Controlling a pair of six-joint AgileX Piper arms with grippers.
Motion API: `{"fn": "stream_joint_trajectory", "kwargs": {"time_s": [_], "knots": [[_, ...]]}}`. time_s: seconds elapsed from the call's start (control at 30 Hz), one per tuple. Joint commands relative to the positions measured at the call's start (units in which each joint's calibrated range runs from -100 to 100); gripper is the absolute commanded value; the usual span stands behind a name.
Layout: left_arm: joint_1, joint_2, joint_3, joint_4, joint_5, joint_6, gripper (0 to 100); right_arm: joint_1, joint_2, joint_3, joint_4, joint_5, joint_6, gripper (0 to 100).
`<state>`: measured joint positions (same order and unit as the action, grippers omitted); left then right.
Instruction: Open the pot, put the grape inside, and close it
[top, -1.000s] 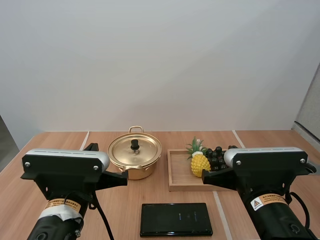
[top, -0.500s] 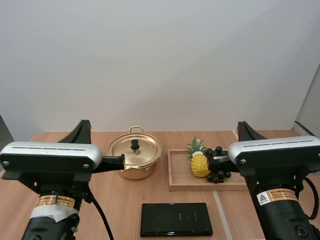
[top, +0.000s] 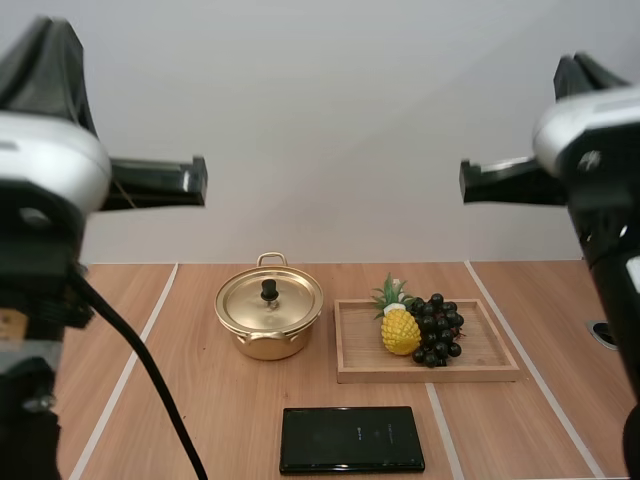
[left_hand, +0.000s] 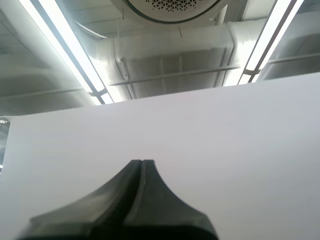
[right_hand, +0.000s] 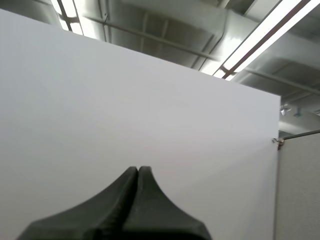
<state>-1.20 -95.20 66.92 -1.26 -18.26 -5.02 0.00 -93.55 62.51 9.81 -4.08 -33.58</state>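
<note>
- My left gripper (left_hand: 141, 162): clenched on nothing, fingers pressed together into one dark wedge.
- My right gripper (right_hand: 138, 169): likewise clenched, empty.
- Golden pot (top: 269, 325): stood on the table (top: 240, 400), lid (top: 272, 300) seated on it.
- Bunch of dark grapes (top: 437, 328): lay in the wooden tray (top: 350, 350) just right of the pot, against a pineapple (top: 399, 325).
- Black phone (top: 352, 438): lay flat in front of both.
</note>
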Motion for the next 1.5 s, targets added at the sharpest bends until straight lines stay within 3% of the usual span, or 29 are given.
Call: {"fn": "stream_joint_trajectory", "kwargs": {"time_s": [0.0, 0.1, 0.3, 0.57, 0.67, 0.87, 1.3, 1.47], "knots": [[0.08, 4.5, -8.9, -0.4, 6.6, -0.1, 0, 0.1, 6.3, -12.2, 1.4, 18.5, -0.2, 0], [0.08, 9.4, -17.6, -0.4, 12.2, -0.1, 0, 0.1, 13.8, -24.5, 0.1, 34.7, 2.8, 0], [0.08, 21.0, -36.0, -0.4, 31.2, -0.1, 0, 0.1, 28.6, -47.2, -10.7, 57.2, 16.4, 0], [0.08, 37.5, -56.5, -0.4, 63.5, -2.6, 0, 0.1, 45.2, -67.4, -13.4, 95.4, 18.7, 0], [0.08, 43.7, -63.0, -0.4, 77.6, -3.6, 0, 0.1, 49.2, -68.4, -13.5, 104.1, 20.5, 0], [0.08, 53.9, -68.9, -0.4, 98.0, -3.6, 0, 0.1, 55.4, -68.3, -13.7, 104.1, 20.5, 0], [0.08, 69.6, -69.1, -0.4, 117.3, -3.1, 0, 0.1, 60.7, -51.7, -17.0, 104.1, 20.5, 3], [0.08, 74.0, -69.1, -0.4, 118.3, -3.1, 0, 0.1, 61.1, -44.1, -17.0, 104.1, 20.5, 3]]}}
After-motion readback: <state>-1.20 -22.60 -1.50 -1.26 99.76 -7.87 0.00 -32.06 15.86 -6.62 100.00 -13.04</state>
